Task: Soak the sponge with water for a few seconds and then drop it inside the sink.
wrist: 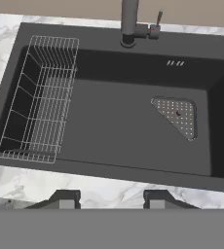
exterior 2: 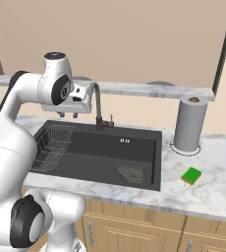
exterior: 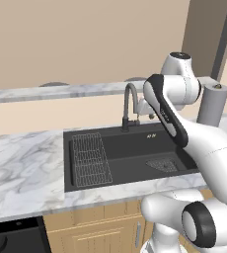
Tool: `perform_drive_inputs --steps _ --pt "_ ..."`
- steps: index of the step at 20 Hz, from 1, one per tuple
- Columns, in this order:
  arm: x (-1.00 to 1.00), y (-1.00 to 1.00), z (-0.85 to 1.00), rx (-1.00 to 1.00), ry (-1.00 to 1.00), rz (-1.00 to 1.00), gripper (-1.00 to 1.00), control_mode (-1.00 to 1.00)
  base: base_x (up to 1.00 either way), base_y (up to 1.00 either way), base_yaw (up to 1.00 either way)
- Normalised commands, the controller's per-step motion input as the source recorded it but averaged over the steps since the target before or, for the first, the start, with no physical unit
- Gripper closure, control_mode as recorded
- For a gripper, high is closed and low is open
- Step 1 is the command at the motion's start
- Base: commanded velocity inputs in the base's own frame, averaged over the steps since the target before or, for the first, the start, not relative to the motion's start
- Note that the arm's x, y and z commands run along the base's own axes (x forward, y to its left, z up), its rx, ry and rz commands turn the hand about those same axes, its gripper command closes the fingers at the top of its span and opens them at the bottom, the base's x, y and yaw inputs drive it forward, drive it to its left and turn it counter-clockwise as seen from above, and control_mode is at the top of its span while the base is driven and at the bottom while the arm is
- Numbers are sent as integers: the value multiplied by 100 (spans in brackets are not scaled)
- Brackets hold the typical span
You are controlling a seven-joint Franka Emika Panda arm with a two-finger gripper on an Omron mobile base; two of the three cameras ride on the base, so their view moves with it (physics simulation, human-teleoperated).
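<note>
Gripper hangs high above the front edge of the sink, its two dark finger tips poking up at the bottom of the hand view with only marble counter showing between them; the jaws are wide open and nothing is held. From the right base view the white arm rises at the left, bends over at a round dark-jointed shoulder, and carries the hand out level beside the top of the grey gooseneck faucet, pointing down into the dark basin. Looking down from the hand, a wire rack sits along the basin's left side and a triangular mesh drain lies toward its right. The sponge, a small green block, rests flat on the counter to the right of the sink, well apart from the hand and in front of a grey paper towel roll standing upright on its holder.
</note>
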Motion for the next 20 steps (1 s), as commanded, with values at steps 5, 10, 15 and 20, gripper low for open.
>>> perform_drive_inputs --steps 5,10,15,20 --pt "-13 0 0 0 0 0 -100 -100 0 0 0" --pt "-25 0 0 0 0 0 -100 -100 0 0 0" --pt "-5 -5 0 0 0 0 -100 -100 0 0 0" --pt "-5 -27 0 0 0 0 -100 -100 0 0 0"
